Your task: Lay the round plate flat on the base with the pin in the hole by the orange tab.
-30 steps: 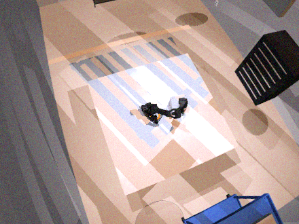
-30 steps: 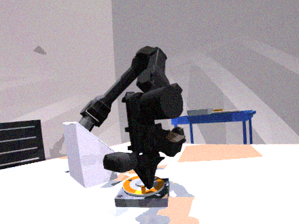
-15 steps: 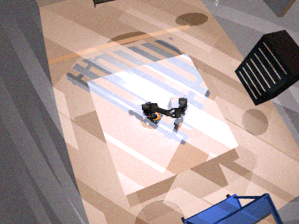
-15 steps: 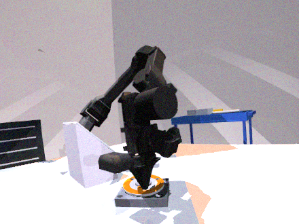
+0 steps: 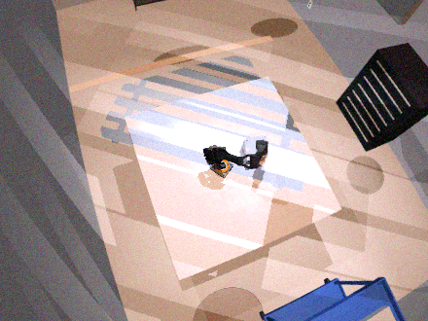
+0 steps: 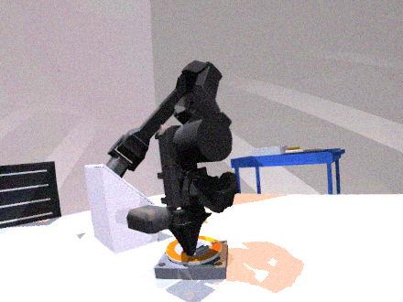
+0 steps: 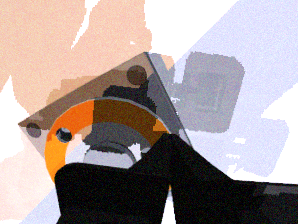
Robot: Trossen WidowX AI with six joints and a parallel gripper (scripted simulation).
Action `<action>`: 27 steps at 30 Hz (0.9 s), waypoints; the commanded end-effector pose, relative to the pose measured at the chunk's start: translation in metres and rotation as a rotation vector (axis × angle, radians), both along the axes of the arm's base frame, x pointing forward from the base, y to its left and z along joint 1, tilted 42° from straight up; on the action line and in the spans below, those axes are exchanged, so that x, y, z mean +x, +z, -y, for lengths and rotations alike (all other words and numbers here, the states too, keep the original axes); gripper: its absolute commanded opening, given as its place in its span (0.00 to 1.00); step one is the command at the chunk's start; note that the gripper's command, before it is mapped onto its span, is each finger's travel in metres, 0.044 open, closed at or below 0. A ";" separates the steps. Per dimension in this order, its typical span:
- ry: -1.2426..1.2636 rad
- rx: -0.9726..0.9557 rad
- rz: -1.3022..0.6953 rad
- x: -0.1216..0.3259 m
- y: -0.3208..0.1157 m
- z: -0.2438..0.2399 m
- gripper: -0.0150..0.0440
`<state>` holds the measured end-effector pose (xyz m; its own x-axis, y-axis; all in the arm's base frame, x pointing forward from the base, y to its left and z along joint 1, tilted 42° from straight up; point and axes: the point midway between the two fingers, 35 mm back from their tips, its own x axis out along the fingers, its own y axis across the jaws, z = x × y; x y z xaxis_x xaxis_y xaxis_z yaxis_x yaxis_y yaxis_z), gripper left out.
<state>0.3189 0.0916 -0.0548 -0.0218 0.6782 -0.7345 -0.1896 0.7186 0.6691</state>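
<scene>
The round plate (image 5: 225, 168) (image 6: 171, 253) (image 7: 77, 122), with an orange ring on white, sits around the post (image 7: 107, 156) on the grey square base (image 6: 190, 274) (image 7: 117, 78). In the exterior view its rim stands a little above the base and looks slightly tilted. A small round hole (image 7: 64, 135) shows in the orange ring at the upper left in the wrist view. The pin and the orange tab cannot be made out. My gripper (image 6: 190, 253) (image 7: 168, 139) is shut and empty, pointing down, with its tips at the orange ring. Whether they touch it is unclear. The fingers hide the plate's lower right part in the wrist view.
The white wedge-shaped stand (image 6: 112, 220) is behind the base, to the left. Dark round holes (image 7: 136, 75) (image 7: 33, 130) mark the base's corners. A black slatted cabinet (image 5: 384, 97) (image 6: 29, 192) and a blue table (image 5: 336, 302) (image 6: 286, 159) stand farther off. Strong shadows cross the surface.
</scene>
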 end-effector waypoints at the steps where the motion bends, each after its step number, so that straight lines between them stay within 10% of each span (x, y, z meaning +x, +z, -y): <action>1: 0.004 -0.009 -0.015 -0.007 -0.005 0.002 0.25; 27: 0.004 -0.009 -0.016 -0.021 -0.010 0.009 0.25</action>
<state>0.3051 0.0831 -0.0622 -0.0239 0.6738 -0.7385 -0.1846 0.7230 0.6657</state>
